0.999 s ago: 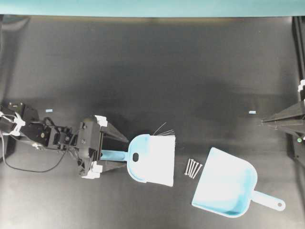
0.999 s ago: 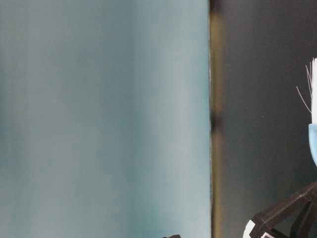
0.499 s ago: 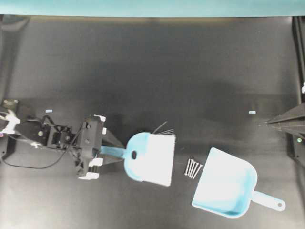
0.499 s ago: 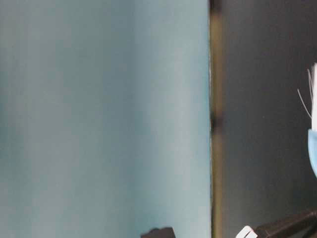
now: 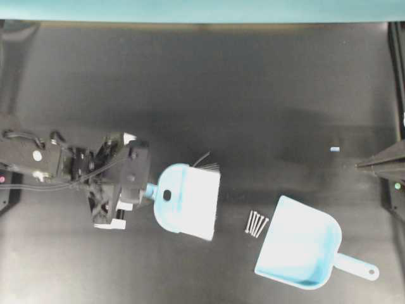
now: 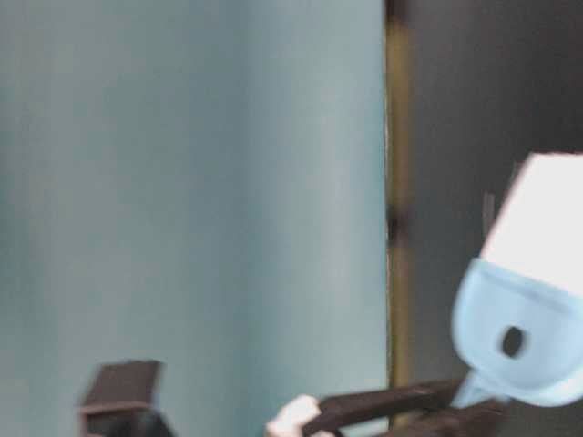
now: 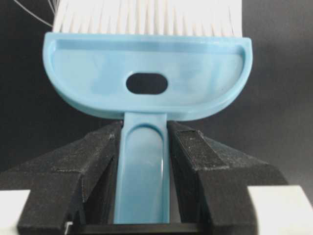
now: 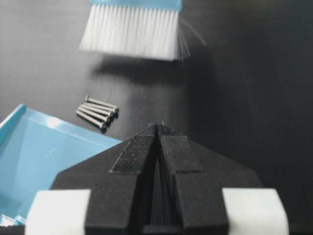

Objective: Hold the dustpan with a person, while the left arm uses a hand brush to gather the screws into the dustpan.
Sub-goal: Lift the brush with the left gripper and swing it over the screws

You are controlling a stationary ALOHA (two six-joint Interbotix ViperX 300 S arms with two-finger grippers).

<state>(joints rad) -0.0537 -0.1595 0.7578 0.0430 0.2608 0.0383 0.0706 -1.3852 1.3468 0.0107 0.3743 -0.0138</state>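
Note:
My left gripper (image 5: 147, 190) is shut on the thin handle of the pale blue hand brush (image 5: 187, 199). In the left wrist view the handle sits between both fingers (image 7: 193, 147) below the brush head (image 7: 146, 73). The brush is lifted, with its white bristles (image 8: 129, 34) off the table, left of the screws. Several grey screws (image 5: 256, 223) lie side by side just left of the dustpan's mouth. The pale blue dustpan (image 5: 300, 250) lies flat at lower right, handle pointing right. My right gripper (image 5: 362, 164) is shut and empty at the far right. No hand is in view.
A small pale blue mark (image 5: 335, 149) is on the black table near the right gripper. A teal wall (image 5: 202, 9) runs along the back edge. The brush also shows raised in the table-level view (image 6: 519, 309).
My left gripper has lifted the brush off the table and drawn it a little left, away from the screws. The right gripper has pulled slightly further right. Screws and dustpan have not moved.

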